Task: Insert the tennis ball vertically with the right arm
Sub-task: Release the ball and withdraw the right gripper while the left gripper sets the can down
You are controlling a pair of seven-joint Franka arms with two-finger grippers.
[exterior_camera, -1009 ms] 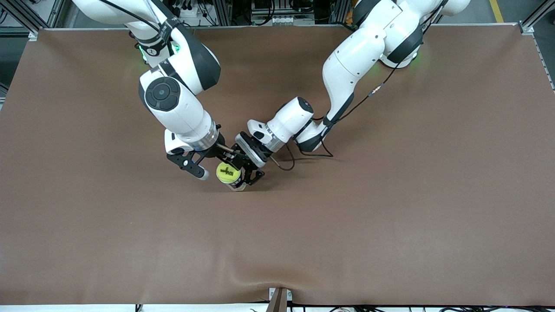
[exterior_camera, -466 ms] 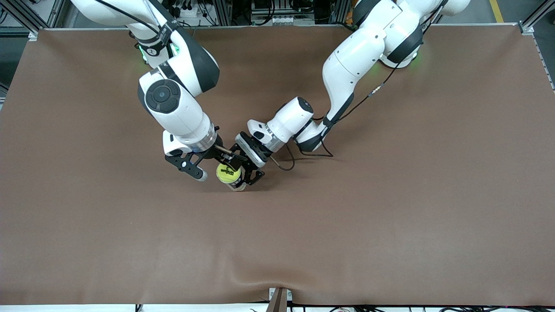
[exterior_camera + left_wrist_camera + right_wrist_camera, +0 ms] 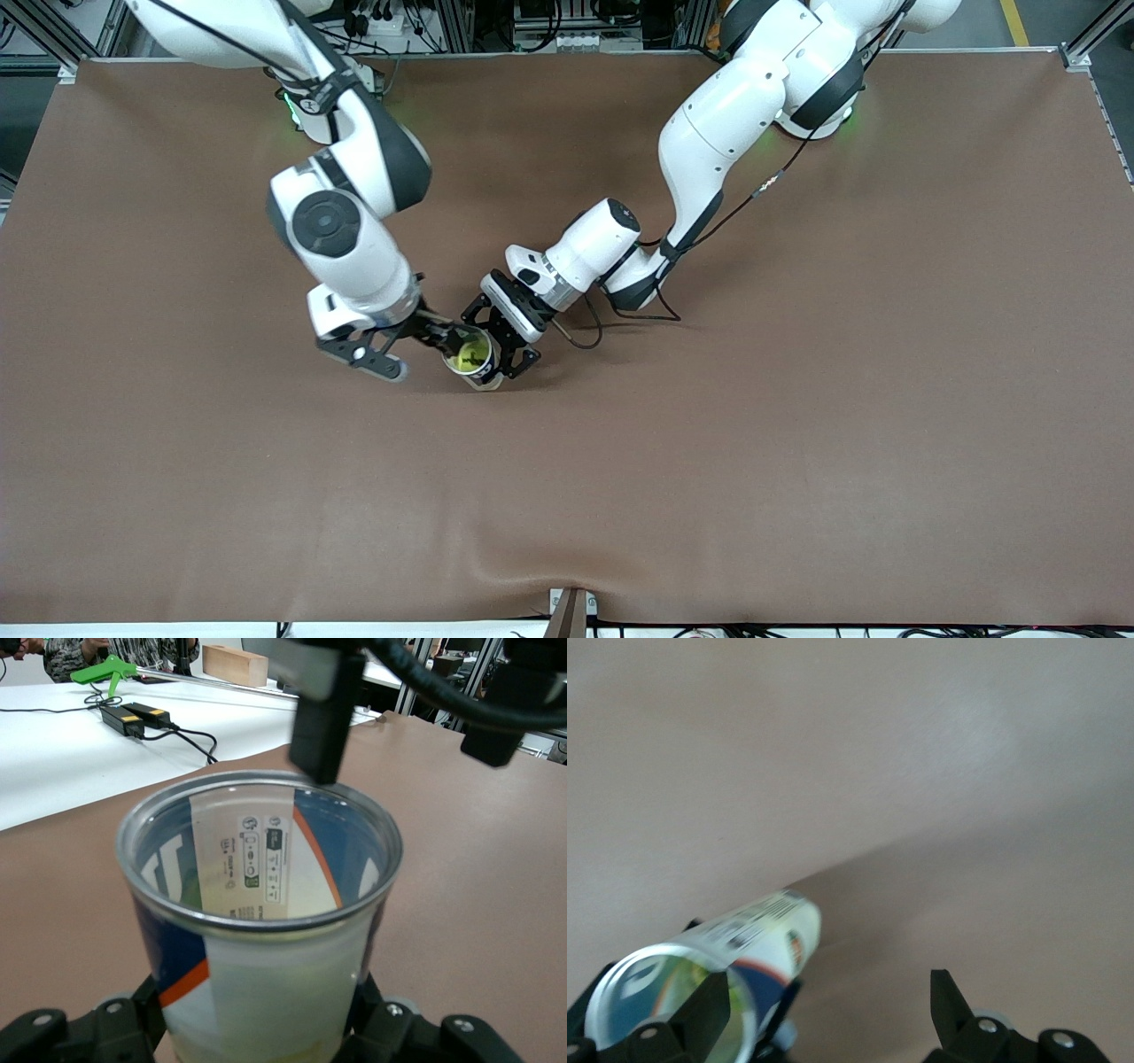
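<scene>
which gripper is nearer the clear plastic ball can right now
Left. The left gripper is shut on the clear plastic ball can, holding it upright on the table. The right gripper is open just beside the can, toward the right arm's end, not touching it.

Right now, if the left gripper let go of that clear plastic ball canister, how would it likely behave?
The clear plastic canister with the blue and white label stands upright, tall and narrow, so it may tip if nudged. Its round wall suggests that it would roll once down. The yellow tennis ball inside probably steadies it slightly. The left gripper clamps it; the right gripper hangs open beside it.
</scene>
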